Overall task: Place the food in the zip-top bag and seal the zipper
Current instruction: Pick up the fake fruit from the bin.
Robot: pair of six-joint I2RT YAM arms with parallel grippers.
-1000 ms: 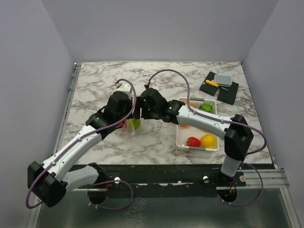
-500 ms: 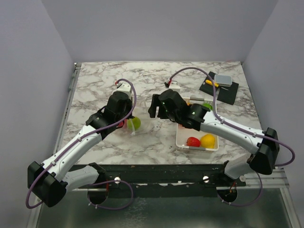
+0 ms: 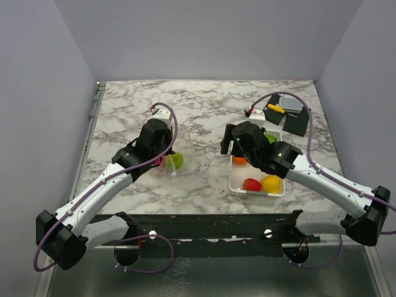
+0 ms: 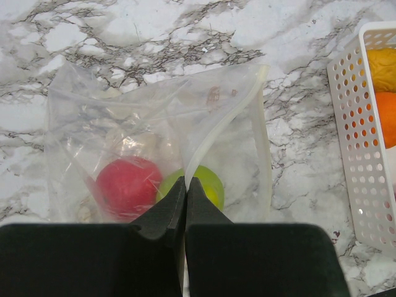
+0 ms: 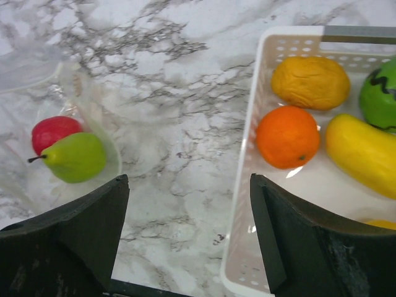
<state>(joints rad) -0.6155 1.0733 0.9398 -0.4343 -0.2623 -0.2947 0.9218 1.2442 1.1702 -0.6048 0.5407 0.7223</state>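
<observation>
**Status.** The left gripper point(image 4: 185, 184) is clenching the mouth edge of the zip-top bag point(image 4: 154, 117), and the zipper point(image 4: 218, 129) is running straight into its closed jaws. The bag is lying on the surface point(image 5: 179, 111) left of the white basket point(image 5: 247, 161), with a red fruit point(image 4: 127, 185) and a green pear point(image 4: 207, 185) inside it. The right gripper point(image 5: 189, 185) is hanging released and empty over the surface at the basket's near-left wall. An orange point(image 5: 288, 136) and other food are waiting in the basket, so loading is judged partly done and the seal not yet made.

**Hazards.**
- The thin film is sagging around the pinch. An incoming fruit may be catching the mouth edge and dragging the bag.
- The pinch is holding only a narrow strip, so a tug may be pulling it free.
- The fruits are glossy and rounded. A shallow grasp may be letting one slip or roll.
- The wide fingers are working close to the basket wall, so a descent may be striking it.

**Markings.** No brand or legible text is showing. A faint mark on the bag is too small to read.
</observation>
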